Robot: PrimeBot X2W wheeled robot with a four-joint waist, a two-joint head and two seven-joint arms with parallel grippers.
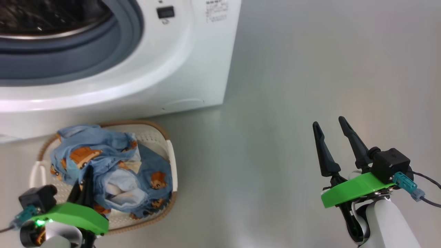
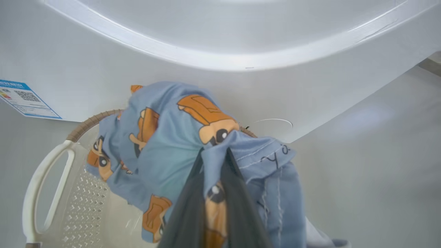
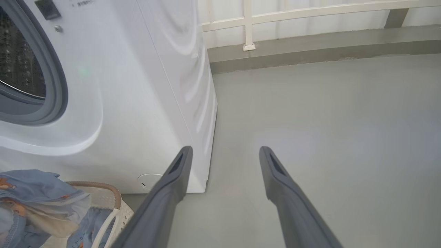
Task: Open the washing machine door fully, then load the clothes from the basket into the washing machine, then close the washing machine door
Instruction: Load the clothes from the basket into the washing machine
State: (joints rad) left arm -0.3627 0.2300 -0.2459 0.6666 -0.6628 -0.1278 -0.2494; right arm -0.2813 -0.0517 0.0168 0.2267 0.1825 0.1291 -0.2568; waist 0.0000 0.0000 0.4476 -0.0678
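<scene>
A fold of the clothes (image 2: 165, 151) is pinched between the jaws of the left gripper (image 2: 214, 153), which are drawn narrow with blue bear-printed cloth caught between them. In the left wrist view, the fabric is bunched over and around the fingertips, and a seam with white stitching is draped just to the right of the jaws. The rest of the bundle is seen hanging below and to the left of the jaws into the basket (image 2: 44, 172), whose white handle and perforated wall are shown at the lower left. Beyond the jaws the white front of the washing machine (image 2: 220, 86) is seen close by, with a blue energy sticker (image 2: 26, 100) far to their left and the round flap (image 2: 274, 124) just past them to the right. In the head view the left gripper (image 1: 88, 172) is set into the heap of clothes (image 1: 103, 155), which is piled above the rim of the basket (image 1: 171, 155); the grey gasket (image 1: 86, 51) and steel drum (image 1: 51, 17) are exposed further ahead of the jaws. The jaws of the right gripper (image 1: 328, 122) are held wide apart with nothing between them, above the bare grey floor (image 1: 310, 69) and well apart from the basket. From the right gripper (image 3: 224, 148), the washing machine (image 3: 137, 103) is seen ahead and to the left of its jaws, and the clothes (image 3: 31, 193) lie low at the far left.
</scene>
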